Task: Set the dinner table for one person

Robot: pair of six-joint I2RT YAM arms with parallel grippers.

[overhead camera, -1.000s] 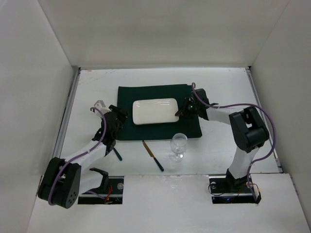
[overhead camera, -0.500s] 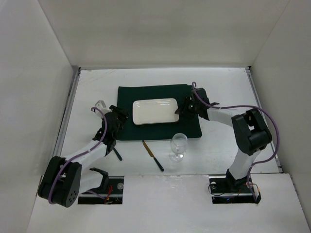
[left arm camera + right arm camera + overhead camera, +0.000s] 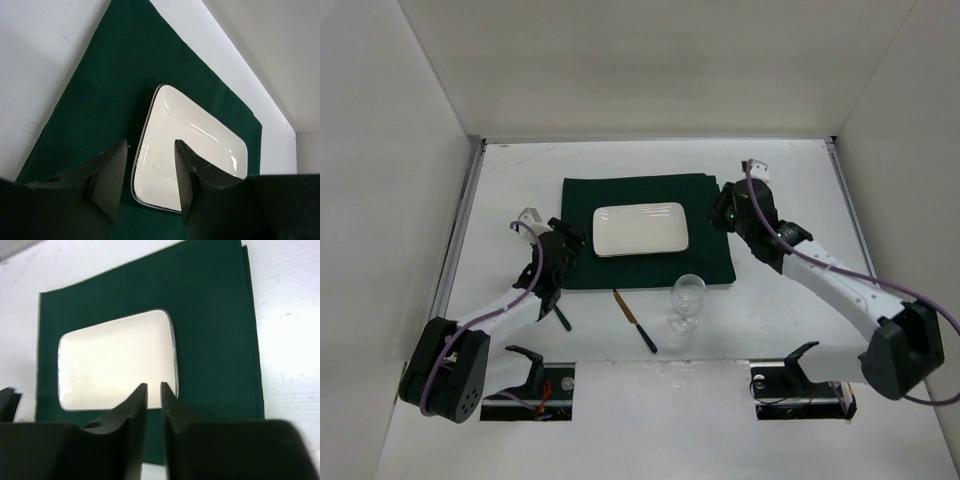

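The dinner table point(image 3: 520, 180) is a white tabletop with a dark green mat point(image 3: 710, 255) at its middle. A white rectangular plate point(image 3: 640, 229) lies on the mat. My left gripper point(image 3: 563, 246) is open and empty at the mat's left edge. The left wrist view shows the plate point(image 3: 200, 145) just beyond the left gripper's point(image 3: 150, 170) jaws. My right gripper point(image 3: 724, 212) is over the mat's right edge, shut and empty. The right wrist view shows the plate point(image 3: 115, 360) beyond the right gripper point(image 3: 154, 388).
A clear wine glass point(image 3: 688, 300) stands on the table just in front of the mat. A dark-handled knife point(image 3: 634, 320) lies to its left. Another dark utensil point(image 3: 561, 318) lies by my left arm. Metal rails run along both table sides.
My right gripper has drawn back from the plate's right end to the mat's right edge, and the right arm has swung out to the right. The left arm has hardly moved.
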